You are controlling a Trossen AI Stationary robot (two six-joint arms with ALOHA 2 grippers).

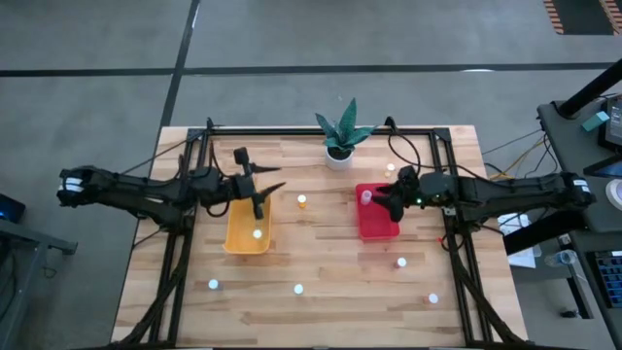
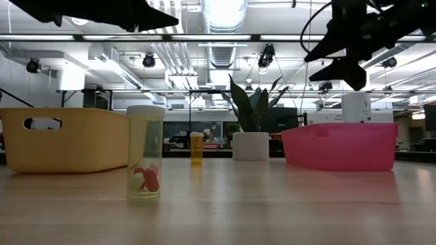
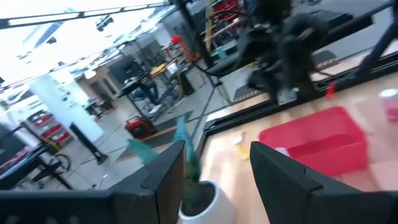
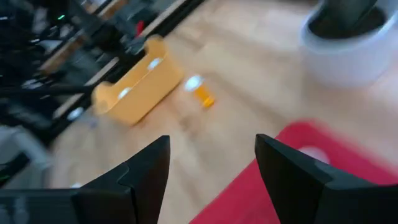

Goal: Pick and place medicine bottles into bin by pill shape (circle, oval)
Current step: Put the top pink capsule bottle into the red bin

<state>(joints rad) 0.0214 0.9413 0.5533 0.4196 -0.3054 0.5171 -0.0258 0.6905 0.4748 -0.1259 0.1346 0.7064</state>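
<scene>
Several small white-capped bottles stand on the wooden table: an orange one [image 1: 302, 201] between the bins, others along the near side [image 1: 298, 289] [image 1: 213, 285] [image 1: 400, 262]. Two bottles stand in the yellow bin [image 1: 236, 236] and one [image 1: 366, 196] in the red bin [image 1: 379, 228]. In the low view the nearest bottle [image 2: 145, 153] is clear with red pills inside. My left gripper [image 1: 264, 194] is open and empty above the yellow bin's far right corner. My right gripper [image 1: 382, 200] is open and empty above the red bin's far end.
A white pot with a green plant [image 1: 339, 151] stands at the table's far middle. A bottle [image 1: 392, 167] stands beyond the red bin and another [image 1: 432, 299] at the near right. Dark frame rails run along the table's left, right and far edges.
</scene>
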